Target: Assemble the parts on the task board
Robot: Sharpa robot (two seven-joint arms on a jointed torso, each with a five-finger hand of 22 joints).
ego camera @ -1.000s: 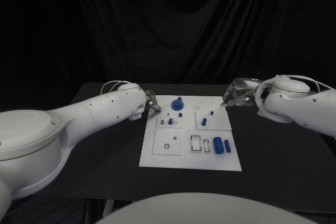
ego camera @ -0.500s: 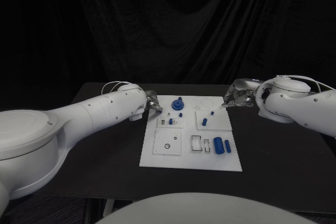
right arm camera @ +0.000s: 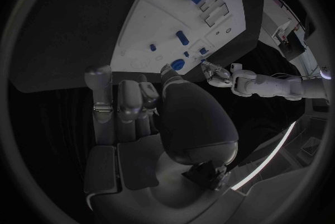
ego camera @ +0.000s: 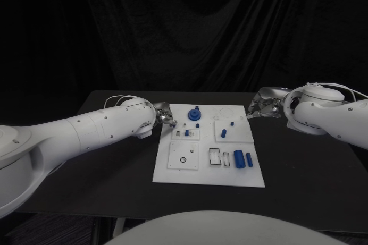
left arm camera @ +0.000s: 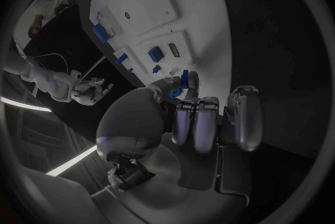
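Left hand (ego camera: 164,115) hovers beside task board (ego camera: 173,170), holding a small blue part.

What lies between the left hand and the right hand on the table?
In the head view, the far end of the white task board lies between the left hand and the right hand, with a blue gear-like part on it.

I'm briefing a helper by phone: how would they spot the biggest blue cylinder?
Find the white task board mid-table. On its near right corner lie two blue cylinders side by side; the big blue cylinder is the fatter one, left of the slim cylinder.
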